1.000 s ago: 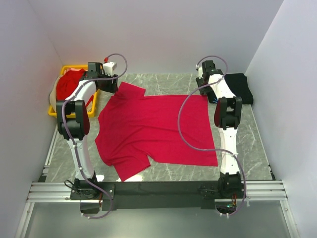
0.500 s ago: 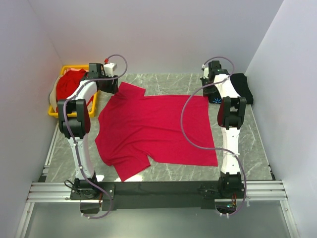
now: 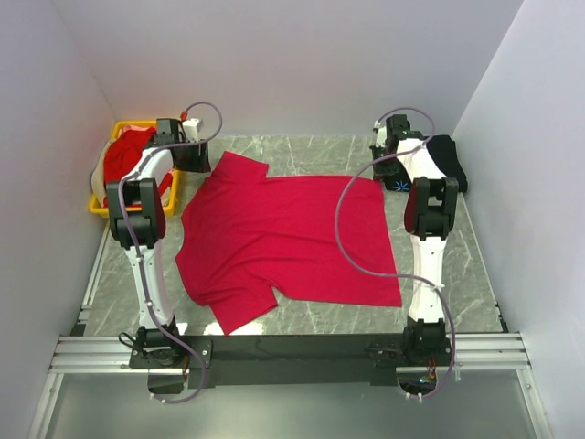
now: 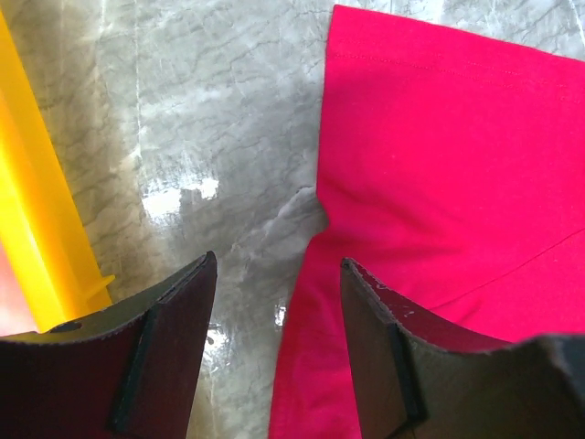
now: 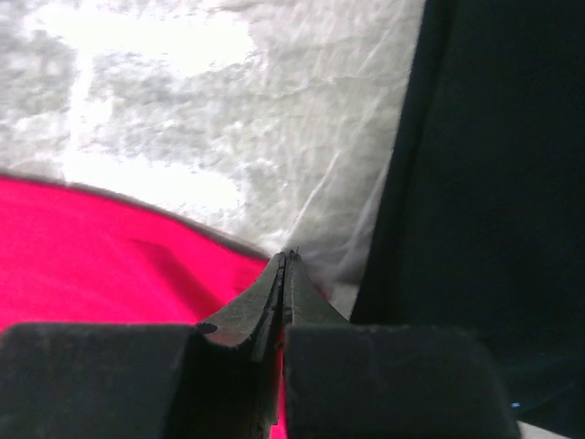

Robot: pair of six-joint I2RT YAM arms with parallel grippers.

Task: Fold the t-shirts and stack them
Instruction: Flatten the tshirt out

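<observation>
The plain bright red cloth t-shirt lies flat on the grey marbled table, long axis side to side, with sleeves towards the left arm and hem towards the right. The left tool hangs released astride the cloth's edge by the far sleeve. The right tool is clenched at the far hem corner beside the folded black shirt; whether it has pinched any cloth cannot be told.

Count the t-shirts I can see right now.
3: a red t-shirt spread flat mid-table, a folded black t-shirt at the far right, and a bunched red shirt in the yellow basket, which may hide more.
</observation>
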